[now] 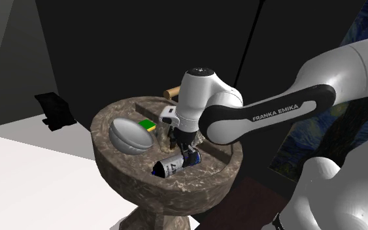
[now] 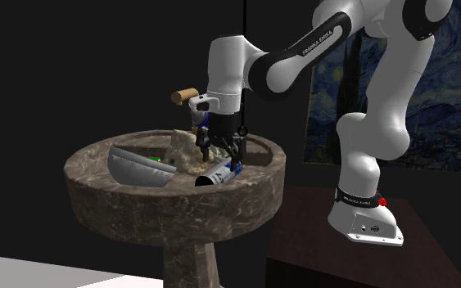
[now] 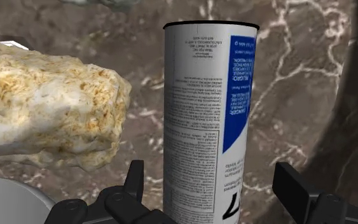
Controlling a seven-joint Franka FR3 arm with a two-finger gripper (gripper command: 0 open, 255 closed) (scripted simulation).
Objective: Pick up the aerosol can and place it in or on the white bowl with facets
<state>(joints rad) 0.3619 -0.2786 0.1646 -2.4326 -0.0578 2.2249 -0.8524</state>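
Lettering "FRANKA EMIKA", white capitals, on the arm's dark forearm band (image 1: 282, 109). Spray can (image 3: 209, 121) label: fine print, not legible.

A dark marbled pedestal table (image 1: 120, 171) with a raised rim carries a rough beige lump (image 3: 50, 108) and a small green block (image 1: 148, 123). A swirling blue painting (image 2: 441, 106) hangs at the second exterior view's right.
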